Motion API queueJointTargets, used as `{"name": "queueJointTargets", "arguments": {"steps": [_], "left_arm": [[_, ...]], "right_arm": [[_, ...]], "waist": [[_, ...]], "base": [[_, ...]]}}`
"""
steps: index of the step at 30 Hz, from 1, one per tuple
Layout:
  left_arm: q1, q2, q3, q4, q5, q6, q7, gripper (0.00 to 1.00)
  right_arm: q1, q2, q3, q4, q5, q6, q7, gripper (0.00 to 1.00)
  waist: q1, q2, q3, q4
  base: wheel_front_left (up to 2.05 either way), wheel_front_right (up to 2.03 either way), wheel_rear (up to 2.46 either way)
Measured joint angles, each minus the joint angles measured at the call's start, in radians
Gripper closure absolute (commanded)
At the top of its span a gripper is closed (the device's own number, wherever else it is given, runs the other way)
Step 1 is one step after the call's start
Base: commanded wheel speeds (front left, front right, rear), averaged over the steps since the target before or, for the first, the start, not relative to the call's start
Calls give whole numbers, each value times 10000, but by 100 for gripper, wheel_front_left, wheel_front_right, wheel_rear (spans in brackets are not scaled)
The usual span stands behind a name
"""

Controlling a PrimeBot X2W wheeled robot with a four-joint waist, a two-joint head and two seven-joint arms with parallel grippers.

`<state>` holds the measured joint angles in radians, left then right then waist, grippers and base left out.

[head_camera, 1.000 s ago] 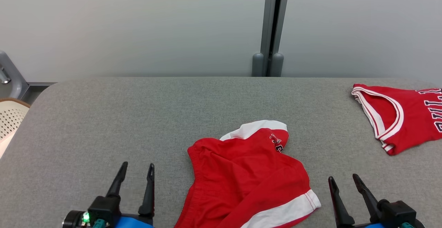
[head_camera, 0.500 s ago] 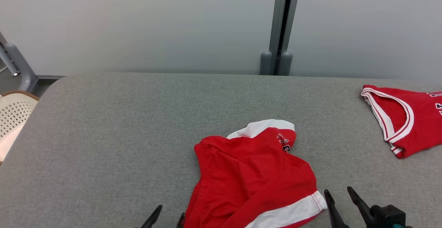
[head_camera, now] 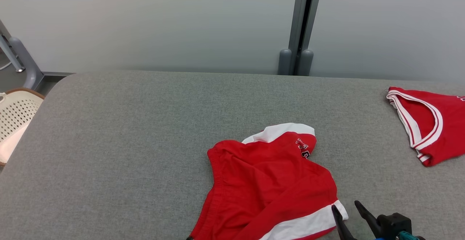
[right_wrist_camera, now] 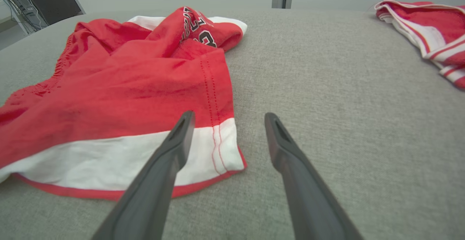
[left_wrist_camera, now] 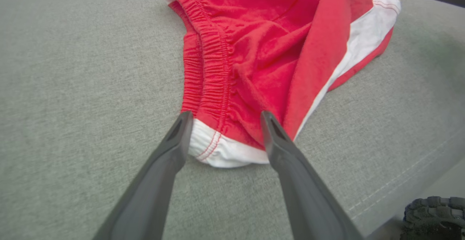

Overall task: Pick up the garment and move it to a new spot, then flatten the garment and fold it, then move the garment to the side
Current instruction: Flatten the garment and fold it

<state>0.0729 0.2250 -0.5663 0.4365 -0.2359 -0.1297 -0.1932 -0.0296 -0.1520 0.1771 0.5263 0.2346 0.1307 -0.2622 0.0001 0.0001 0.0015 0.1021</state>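
The garment is a pair of red shorts with white trim, lying crumpled on the grey table. In the left wrist view my left gripper is open, its fingers on either side of the garment's near white-hemmed corner by the elastic waistband. My right gripper is open at the bottom of the head view. It sits right beside the white band of a leg hem. In the right wrist view its left fingertip lies over that band of the garment, and my right gripper holds nothing.
A second red jersey with white trim lies at the table's far right. A white perforated basket stands off the left edge. A grey post rises behind the table. A dark wheel shows below the table's near edge.
The head camera has shifted. My left gripper moved right to the shorts' near corner and dropped out of the bottom of the head view. My right gripper moved left, up to the hem.
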Motion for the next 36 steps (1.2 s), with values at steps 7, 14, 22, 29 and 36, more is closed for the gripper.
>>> {"name": "queueJointTargets", "arguments": {"steps": [7, 14, 22, 29, 36], "left_arm": [[-296, 63, -320, 355, -10, 2, -159, 0], [-300, 167, -644, 470, 71, 10, -23, 0], [-439, 251, -924, 531, -215, 10, 203, 0], [-511, 382, -1289, 589, -863, 8, 282, 100], [-624, 685, -1513, -556, -1774, -2, -92, 100]], "right_arm": [[-302, -140, 596, 625, 286, 0, 0, 0], [-807, -368, 1423, 1235, 667, 0, 0, 0], [-1312, -579, 2493, 1618, 1237, 2, 0, 53], [-1480, -713, 3108, 1365, 1743, 0, 0, 100], [-975, -1129, 2953, -255, 1739, 0, 2, 100]], "waist": [[0, 0, 81, -18], [0, 0, 218, -115], [-1, 0, 328, -109], [-1, 0, 268, -98], [-1, 0, 176, -84]], "base": [[0, 0, 0], [0, 0, 0], [0, 0, 0], [0, 0, 0], [0, 0, 0]]}}
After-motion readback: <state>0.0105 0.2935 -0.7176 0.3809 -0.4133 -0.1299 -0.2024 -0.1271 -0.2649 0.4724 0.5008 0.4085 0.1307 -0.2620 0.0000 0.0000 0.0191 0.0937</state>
